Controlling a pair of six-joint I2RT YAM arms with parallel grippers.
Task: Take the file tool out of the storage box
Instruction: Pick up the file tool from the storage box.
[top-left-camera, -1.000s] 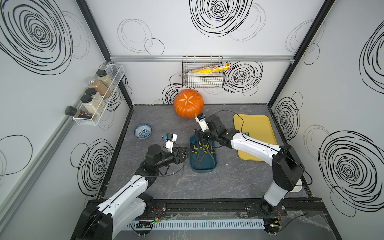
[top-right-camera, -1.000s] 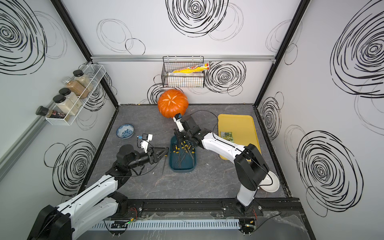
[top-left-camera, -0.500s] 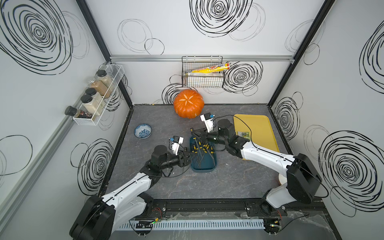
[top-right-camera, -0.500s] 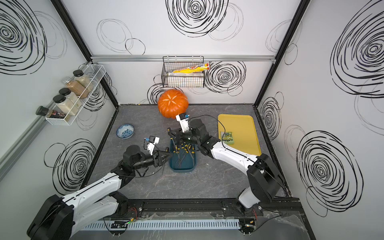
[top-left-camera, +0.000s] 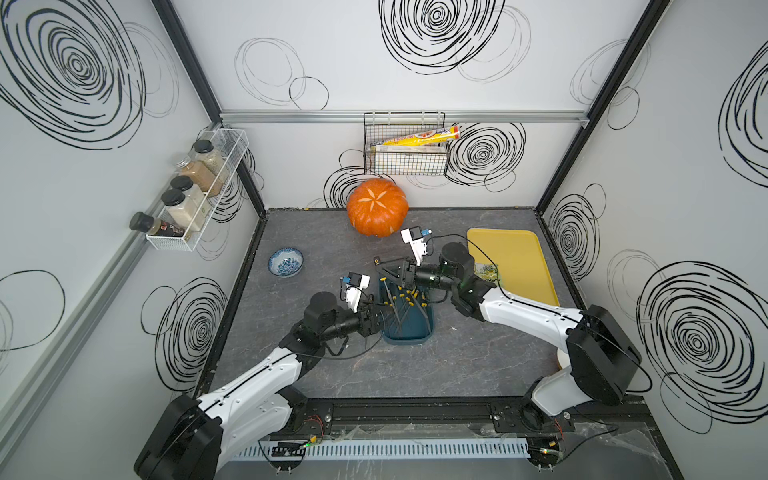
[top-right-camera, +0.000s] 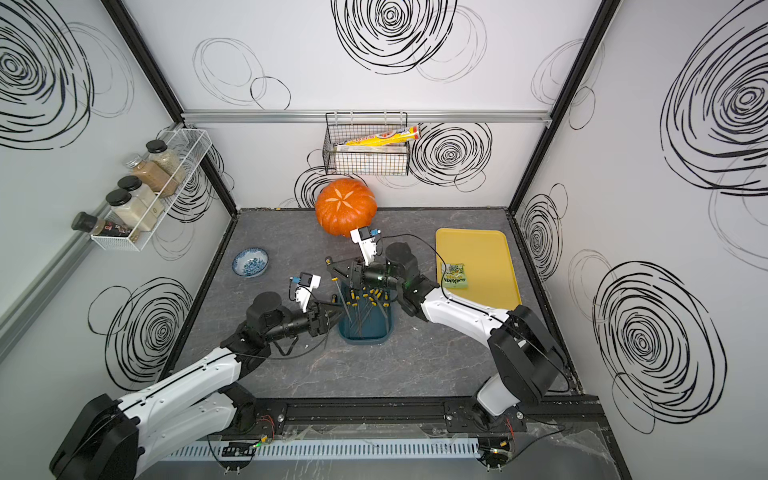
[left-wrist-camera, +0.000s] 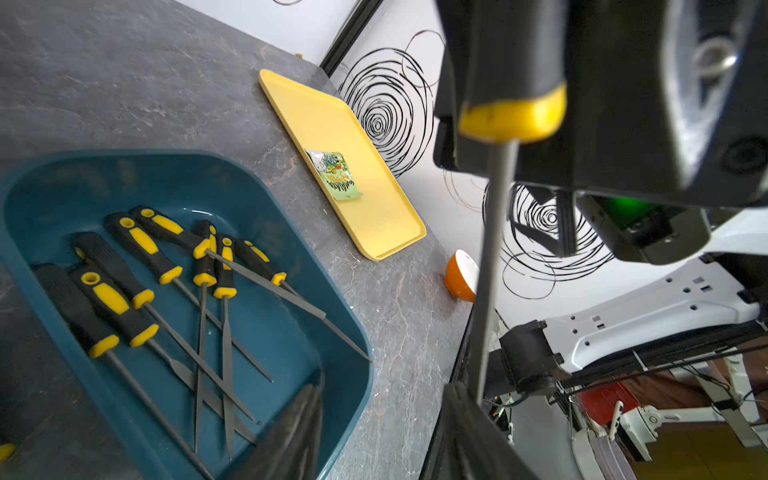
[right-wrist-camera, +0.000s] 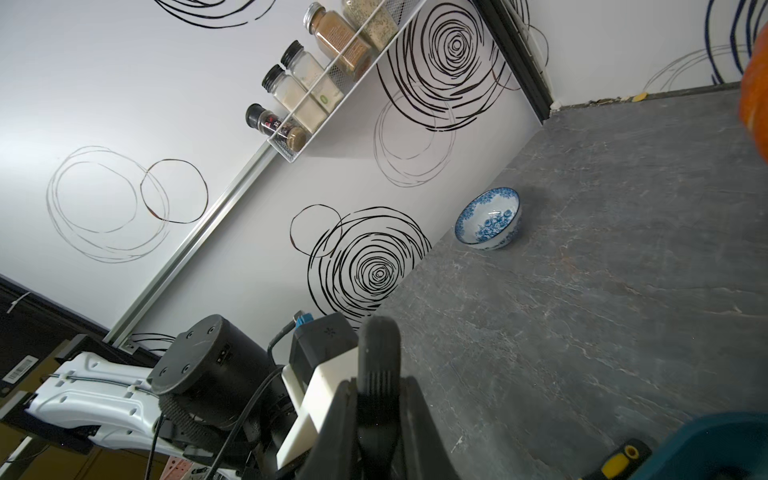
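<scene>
We are squeezing the file tool (left-wrist-camera: 492, 249) by its black handle in our right gripper (right-wrist-camera: 378, 399). It has a yellow ring and a thin gray rod. It is hanging in the air above the teal storage box (left-wrist-camera: 62, 187), where other files (left-wrist-camera: 137, 249) are lying. Our left gripper (left-wrist-camera: 382, 388) is standing spread apart, with one finger by the rod's tip.

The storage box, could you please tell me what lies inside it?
The storage box holds criss-crossed file tools with black-and-yellow handles; the left gripper hides one corner.
</scene>
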